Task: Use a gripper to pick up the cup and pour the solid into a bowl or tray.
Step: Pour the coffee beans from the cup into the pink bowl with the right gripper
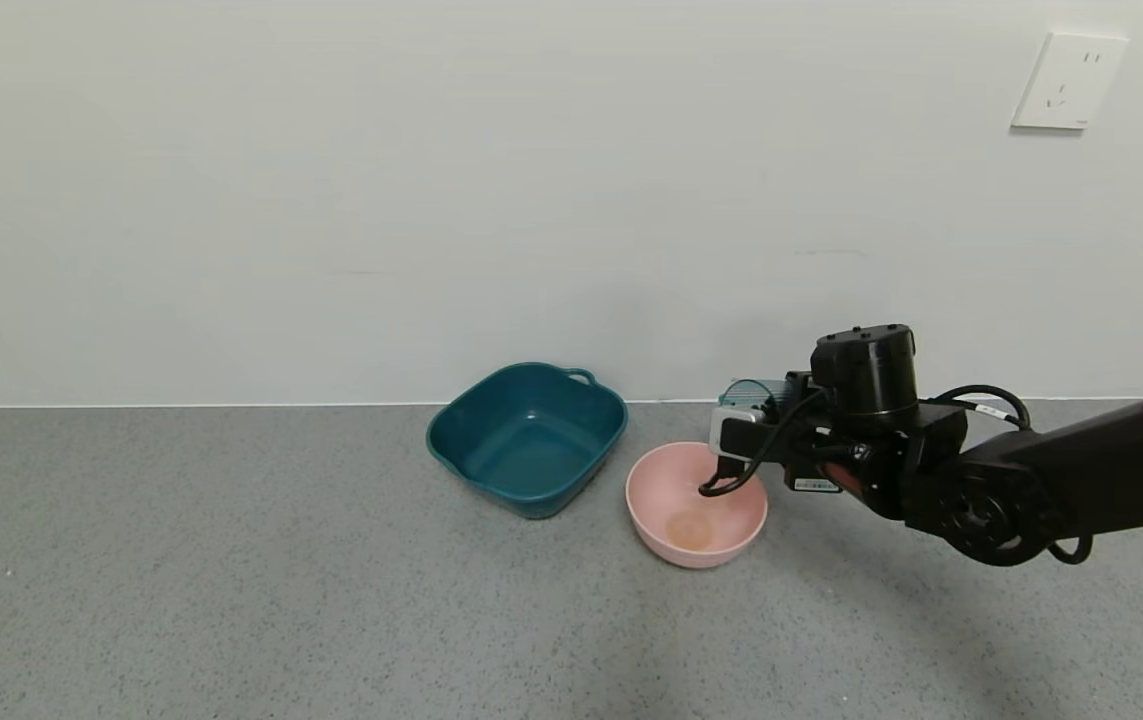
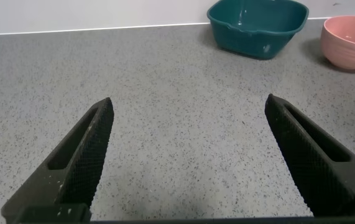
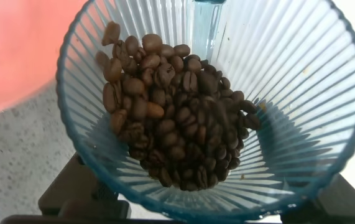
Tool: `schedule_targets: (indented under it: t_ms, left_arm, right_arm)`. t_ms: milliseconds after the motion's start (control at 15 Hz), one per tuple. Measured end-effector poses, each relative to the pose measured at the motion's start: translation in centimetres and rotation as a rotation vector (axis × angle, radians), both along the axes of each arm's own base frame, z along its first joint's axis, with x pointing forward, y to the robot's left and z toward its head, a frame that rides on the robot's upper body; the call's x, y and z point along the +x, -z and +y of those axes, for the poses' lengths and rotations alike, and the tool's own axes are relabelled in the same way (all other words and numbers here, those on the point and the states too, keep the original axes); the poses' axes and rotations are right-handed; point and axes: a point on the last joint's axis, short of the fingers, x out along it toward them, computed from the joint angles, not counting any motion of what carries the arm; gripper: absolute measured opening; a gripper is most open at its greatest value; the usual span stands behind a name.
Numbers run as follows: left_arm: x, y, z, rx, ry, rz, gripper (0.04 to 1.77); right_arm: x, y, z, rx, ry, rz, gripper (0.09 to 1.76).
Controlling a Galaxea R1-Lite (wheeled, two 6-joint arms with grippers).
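My right gripper is shut on the ribbed blue-grey cup and holds it tilted over the far right rim of the pale pink bowl. In the right wrist view the cup fills the frame, and its heap of dark brown beans has slid towards the side nearest the pink bowl. The bowl's inside holds no beans in the head view. My left gripper is open and empty over bare floor, out of the head view.
A dark teal squarish tub with handles stands left of the pink bowl, close to the white wall; it also shows in the left wrist view, beside the pink bowl. Grey speckled floor lies all around.
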Motion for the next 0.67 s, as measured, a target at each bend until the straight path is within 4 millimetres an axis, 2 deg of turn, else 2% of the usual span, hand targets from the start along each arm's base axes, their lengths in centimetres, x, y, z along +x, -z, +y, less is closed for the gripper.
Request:
schedule_targets:
  t_ms: [667]
  left_arm:
    - [0.0, 0.0, 0.0, 0.000, 0.000, 0.000, 1.75]
  right_arm:
    - [-0.7, 0.1, 1.2, -0.128, 0.012, -0.024, 1.34]
